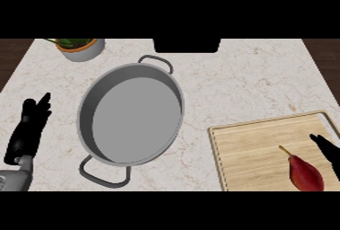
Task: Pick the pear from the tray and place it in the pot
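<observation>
Pear [305,173]: dark red, lying on its side on the wooden tray [252,148], in the tray's near right part, stem pointing up-left toward the pot [131,117]. Nothing holds it. Judged light, rigid enough to grasp, skin smooth and probably slippery; the tapered neck would slide out of a pinch, so the wide belly looks the better place to take hold, fingers on one flank and thumb on the other. Rounded body may roll on the flat board if nudged.

Right hand [327,152]: just beside the pear, on its far right side, only dark fingers showing at the view's edge. They look straight and hold nothing; contact with the fruit is not evident.

Tray: low raised rim all round, so the pear must be lifted over it rather than dragged. Bare counter [252,85] lies between the tray's left rim and the pot, giving open room for the carry.

Pot: wide, shallow, grey, nothing visible inside, a loop handle at each end. The broad mouth makes an easy target; its wall is the one edge to clear.

Left hand [28,130]: resting left of the pot, fingers straight, holding nothing. A potted plant [81,47] stands beyond the pot, well off the path.
</observation>
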Available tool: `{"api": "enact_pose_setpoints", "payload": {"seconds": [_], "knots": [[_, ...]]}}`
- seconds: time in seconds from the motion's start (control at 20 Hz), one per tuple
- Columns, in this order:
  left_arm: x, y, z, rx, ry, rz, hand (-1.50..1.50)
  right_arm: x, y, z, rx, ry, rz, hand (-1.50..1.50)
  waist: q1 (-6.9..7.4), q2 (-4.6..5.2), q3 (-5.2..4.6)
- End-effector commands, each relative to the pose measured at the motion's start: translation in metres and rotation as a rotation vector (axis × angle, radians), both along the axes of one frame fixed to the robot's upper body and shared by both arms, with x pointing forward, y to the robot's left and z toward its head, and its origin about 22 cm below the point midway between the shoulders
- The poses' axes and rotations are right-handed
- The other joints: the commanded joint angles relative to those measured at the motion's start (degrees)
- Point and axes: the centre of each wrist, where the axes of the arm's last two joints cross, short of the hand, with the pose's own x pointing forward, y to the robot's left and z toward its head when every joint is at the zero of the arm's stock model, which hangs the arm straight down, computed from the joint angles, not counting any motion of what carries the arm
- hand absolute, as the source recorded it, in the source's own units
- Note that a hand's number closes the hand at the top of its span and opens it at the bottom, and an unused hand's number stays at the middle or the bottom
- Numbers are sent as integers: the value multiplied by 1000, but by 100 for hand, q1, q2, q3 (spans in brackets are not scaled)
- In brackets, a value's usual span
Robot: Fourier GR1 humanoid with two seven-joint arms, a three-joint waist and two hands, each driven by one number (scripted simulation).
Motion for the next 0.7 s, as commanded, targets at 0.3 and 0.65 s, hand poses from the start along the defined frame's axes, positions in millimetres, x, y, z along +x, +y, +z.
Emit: {"api": "enact_pose_setpoints", "payload": {"seconds": [0.3, 0.65], "knots": [[-1, -5, -25, 3, -9, 2, 0, 34, -6, -44, 3, -20, 6, -150, 1, 8, 0], [-1, 7, 22, 4, -10, 4, 0, 26, 2, -56, -47, 34, -16, -150, 5, -4, 2]]}}
